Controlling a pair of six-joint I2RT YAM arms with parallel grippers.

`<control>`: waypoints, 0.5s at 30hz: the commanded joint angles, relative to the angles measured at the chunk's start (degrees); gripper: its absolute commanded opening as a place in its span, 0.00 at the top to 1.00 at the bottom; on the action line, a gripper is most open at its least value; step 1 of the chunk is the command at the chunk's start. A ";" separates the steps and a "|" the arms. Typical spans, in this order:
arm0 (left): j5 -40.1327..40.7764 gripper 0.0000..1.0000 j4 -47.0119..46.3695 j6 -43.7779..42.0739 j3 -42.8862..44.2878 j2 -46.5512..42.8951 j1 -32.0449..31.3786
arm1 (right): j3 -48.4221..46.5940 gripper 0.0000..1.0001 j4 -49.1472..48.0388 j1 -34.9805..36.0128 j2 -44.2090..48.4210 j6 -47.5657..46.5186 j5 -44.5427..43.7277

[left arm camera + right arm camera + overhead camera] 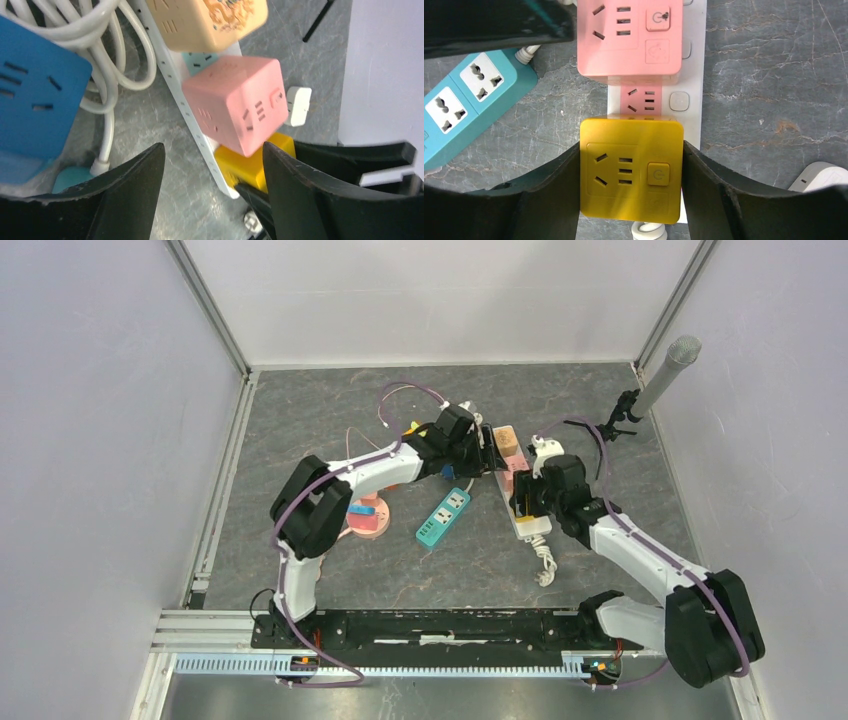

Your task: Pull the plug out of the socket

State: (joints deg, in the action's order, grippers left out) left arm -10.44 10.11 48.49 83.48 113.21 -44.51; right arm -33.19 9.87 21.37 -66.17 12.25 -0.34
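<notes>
- Right gripper (631, 146) fingers pressed both sides of yellow plug cube (631, 170), clamped.
- Cube sat on white power strip (691, 60), pink cube (629, 35) at its 12 o'clock.
- Left gripper (214, 145) gaped wide, holding nothing.

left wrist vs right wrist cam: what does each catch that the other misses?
Left wrist only: the blue cube and the beige cube.
Right wrist only: the socket faces of the teal power strip, and the right gripper with a finger against each side of the yellow cube.
Both: the pink cube, the yellow cube and the white power strip.
</notes>
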 commanded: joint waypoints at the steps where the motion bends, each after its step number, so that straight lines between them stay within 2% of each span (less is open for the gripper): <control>1: 3.47 0.25 -6.60 4.49 4.16 3.89 -1.28 | 3.49 0.48 -3.14 0.17 3.00 5.48 -4.25; 4: 3.64 0.30 -7.72 5.72 5.83 6.80 -1.98 | 3.51 0.52 -3.39 0.30 2.70 6.00 -3.60; 7: 3.85 0.40 -7.79 7.93 5.86 8.84 -2.00 | 3.39 0.58 -3.63 0.97 1.73 6.44 -2.86; 12: 6.69 0.45 -4.33 8.27 5.86 10.21 -2.40 | 2.14 0.65 -1.95 3.42 0.09 6.71 -7.30; 15: 7.56 0.48 -3.00 7.76 5.04 10.52 -2.51 | 0.77 0.78 -1.13 3.59 -0.03 5.84 -7.98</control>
State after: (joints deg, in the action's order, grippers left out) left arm -7.35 3.55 55.68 88.36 121.36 -46.65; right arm -30.74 6.50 24.29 -64.84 16.88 -6.15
